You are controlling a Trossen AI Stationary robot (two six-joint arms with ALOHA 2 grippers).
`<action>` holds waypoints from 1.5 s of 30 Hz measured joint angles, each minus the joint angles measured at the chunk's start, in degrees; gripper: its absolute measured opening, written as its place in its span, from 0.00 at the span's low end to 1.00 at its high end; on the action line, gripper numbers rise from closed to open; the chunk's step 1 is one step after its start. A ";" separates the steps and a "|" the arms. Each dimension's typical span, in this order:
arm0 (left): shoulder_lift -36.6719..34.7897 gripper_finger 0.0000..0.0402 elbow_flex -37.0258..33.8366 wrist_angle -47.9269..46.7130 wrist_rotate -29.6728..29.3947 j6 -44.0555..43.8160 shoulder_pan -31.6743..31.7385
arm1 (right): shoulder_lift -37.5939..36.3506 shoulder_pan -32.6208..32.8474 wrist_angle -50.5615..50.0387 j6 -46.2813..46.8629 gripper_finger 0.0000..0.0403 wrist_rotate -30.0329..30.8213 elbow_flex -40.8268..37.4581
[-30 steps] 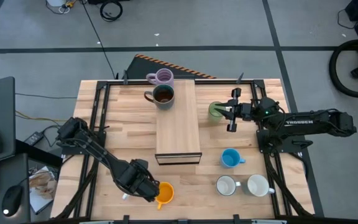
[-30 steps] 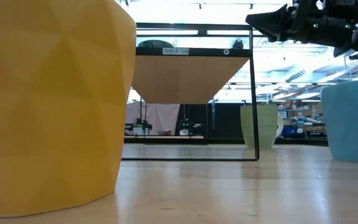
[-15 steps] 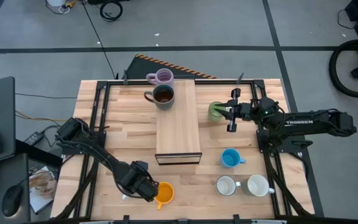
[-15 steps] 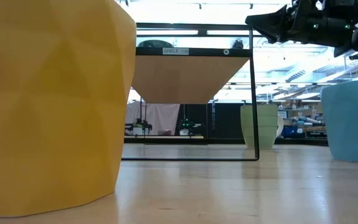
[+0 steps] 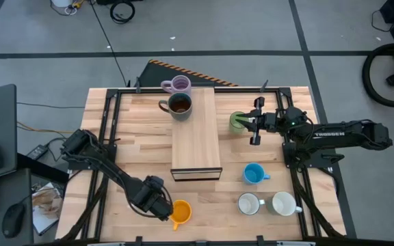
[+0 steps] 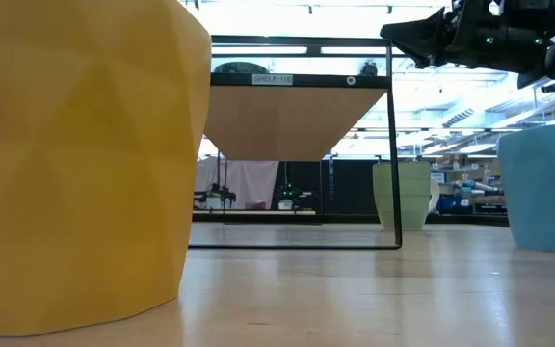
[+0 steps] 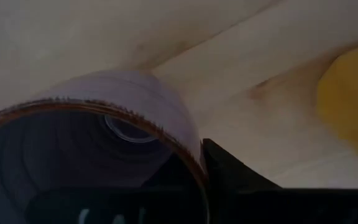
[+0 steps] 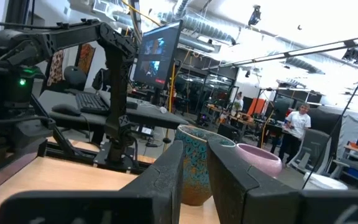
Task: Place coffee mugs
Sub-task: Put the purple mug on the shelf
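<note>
The left gripper (image 5: pixel 159 205) is set low at the near edge of the pale wooden-slat table (image 5: pixel 135 137), just beside the orange faceted ceramic mug (image 5: pixel 181 212). Its pincer is pressed together, and it appears to be pinching the wall of a lilac round handled mug (image 7: pixel 148 93), one dark finger (image 7: pixel 229 174) lying against the outside of the rim. A rim pinch is judged to suit a small mug that is to be lifted upright.

The right gripper (image 5: pixel 255 121) is held well above the green ceramic mug (image 5: pixel 237 121). Its fingers are drawn nearly together, with only a slit between them and nothing in it.

A second lilac mug (image 5: pixel 176 85) and a grey-teal mug (image 5: pixel 178 104) are stood on the far end of the light wooden shelf (image 5: pixel 195 137), presumably the goal. The blue mug (image 5: pixel 253 173) and two white mugs (image 5: pixel 248 203) (image 5: pixel 284 203) are left on the table near the right arm.

The held lilac mug is shown only by the left wrist view (from above it is hidden under the gripper). The open space under the shelf is given only by the low view, and the right wrist view alone takes in a person (image 8: pixel 300 121) in the room beyond.
</note>
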 joint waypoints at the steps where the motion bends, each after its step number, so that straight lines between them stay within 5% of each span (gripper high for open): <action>1: -0.28 0.05 -0.02 -0.82 0.44 1.74 0.25 | 0.00 0.00 -0.14 0.49 0.19 -0.04 0.00; 13: -11.61 0.06 0.18 -15.52 -0.99 22.50 7.74 | 0.00 0.02 -4.40 4.82 0.19 -3.17 0.00; 23: -19.73 0.06 0.22 -15.96 -2.15 45.42 18.80 | 0.00 0.97 -8.42 10.24 0.19 -3.41 0.00; 36: -19.87 0.06 11.28 -18.59 -1.12 74.18 32.18 | 0.02 5.78 -12.32 12.45 0.19 -2.42 0.00; 45: -12.84 0.06 25.01 -22.76 -2.73 80.53 34.57 | 0.00 8.68 -14.05 13.44 0.19 0.66 0.00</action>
